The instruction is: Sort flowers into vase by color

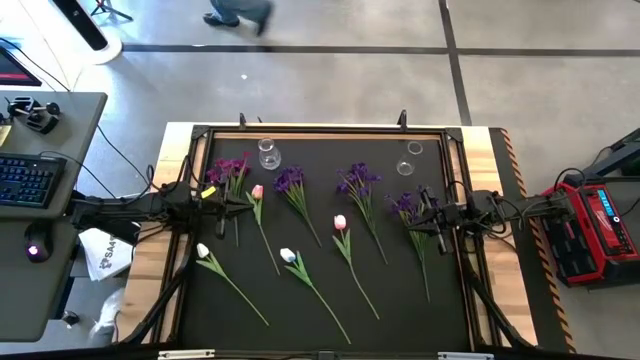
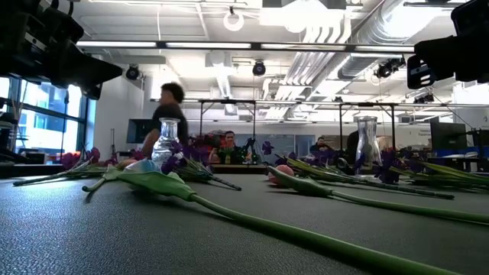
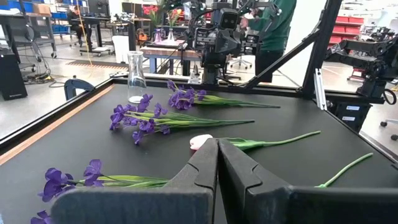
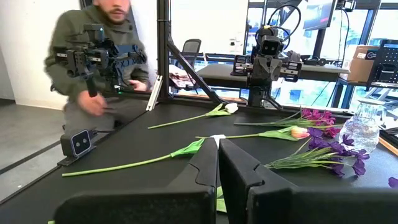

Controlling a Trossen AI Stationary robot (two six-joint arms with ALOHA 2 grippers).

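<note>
**Flowers lie spread on the mat, both claws clenched and empty**

The black-matted table (image 1: 325,310) carries the artificial green-stemmed flowers, all lying flat and none inside a vase. One magenta and three dark purple clustered sprays lie in a row across the far half: the magenta one at the left (image 1: 230,168), one left of centre (image 1: 290,181), one right of centre (image 1: 358,180), and one at the right (image 1: 406,207). Pink tulip heads lie at left centre (image 1: 257,191) and mid-table (image 1: 340,222). Two white tulip heads lie nearer the front edge, one at the left (image 1: 202,250) and one beside it toward the middle (image 1: 288,256).

Two clear glass vases stand upright near the far edge: the left vase (image 1: 268,153) just beside the leftmost sprays, the right vase (image 1: 411,157) well apart from it.

The left claw (image 3: 217,149) hangs at the left edge of the mat, fingers pressed together with nothing between them. The right claw (image 4: 217,146) hangs at the right edge above the rightmost purple spray, likewise clenched and empty.

A person in a dark green top (image 4: 93,56) is beyond the table.
</note>
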